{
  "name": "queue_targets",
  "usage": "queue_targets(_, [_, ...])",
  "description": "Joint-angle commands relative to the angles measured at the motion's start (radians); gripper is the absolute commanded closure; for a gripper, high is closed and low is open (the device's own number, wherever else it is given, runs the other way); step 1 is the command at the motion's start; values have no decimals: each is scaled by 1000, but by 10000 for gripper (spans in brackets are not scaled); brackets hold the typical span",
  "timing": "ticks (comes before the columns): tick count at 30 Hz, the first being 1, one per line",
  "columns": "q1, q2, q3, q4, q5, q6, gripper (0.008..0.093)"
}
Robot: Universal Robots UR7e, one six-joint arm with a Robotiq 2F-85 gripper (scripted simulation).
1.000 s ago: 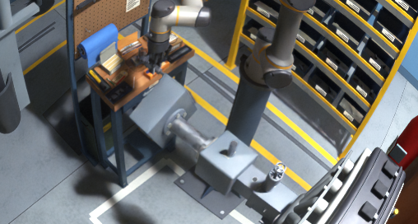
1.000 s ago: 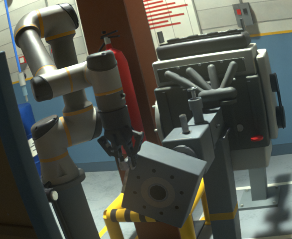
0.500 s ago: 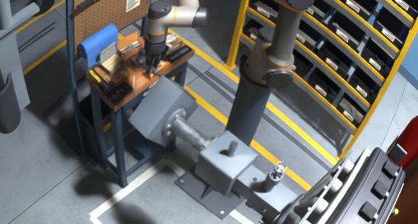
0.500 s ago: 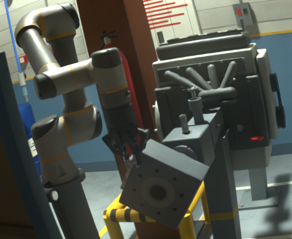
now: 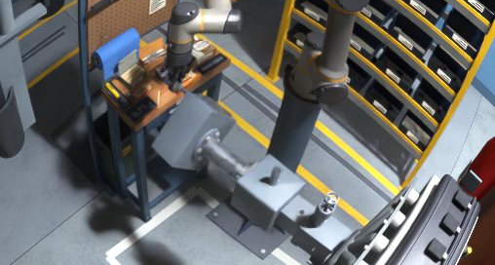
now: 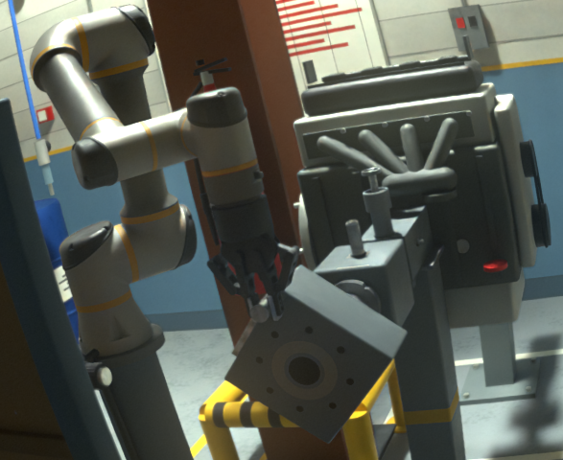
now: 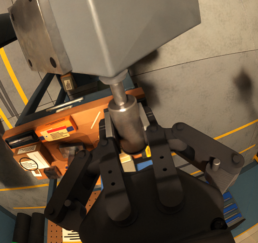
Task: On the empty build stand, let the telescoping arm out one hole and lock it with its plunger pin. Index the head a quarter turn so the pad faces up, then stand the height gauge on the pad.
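The build stand's grey box-shaped head (image 5: 192, 130) (image 6: 316, 359) (image 7: 113, 25) sits tilted on the end of the telescoping arm (image 5: 221, 158), its round bolt-hole pad face (image 6: 304, 370) turned partway over. A steel handle (image 7: 125, 126) (image 6: 260, 311) sticks out from the head's corner, and the fingers of my gripper (image 7: 126, 131) (image 6: 264, 302) (image 5: 176, 84) are clamped on either side of it. The plunger pin (image 5: 329, 203) (image 6: 374, 195) with its ring stands in the arm sleeve behind the stand's block (image 5: 267, 193). I cannot pick out the height gauge.
Behind the head an orange-topped workbench (image 5: 161, 84) (image 7: 55, 134) carries boxes, tools and a blue roll under a pegboard. Yellow parts shelving (image 5: 414, 59) rises on the right. An engine on its own stand (image 6: 420, 188) (image 5: 419, 225) sits close behind the arm.
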Motion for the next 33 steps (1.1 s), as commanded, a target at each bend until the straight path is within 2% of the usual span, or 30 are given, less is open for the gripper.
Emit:
queue_targets(1, [2, 2, -3, -1, 1, 1, 934])
queue_targets(33, [50, 82, -86, 2, 1, 50, 934])
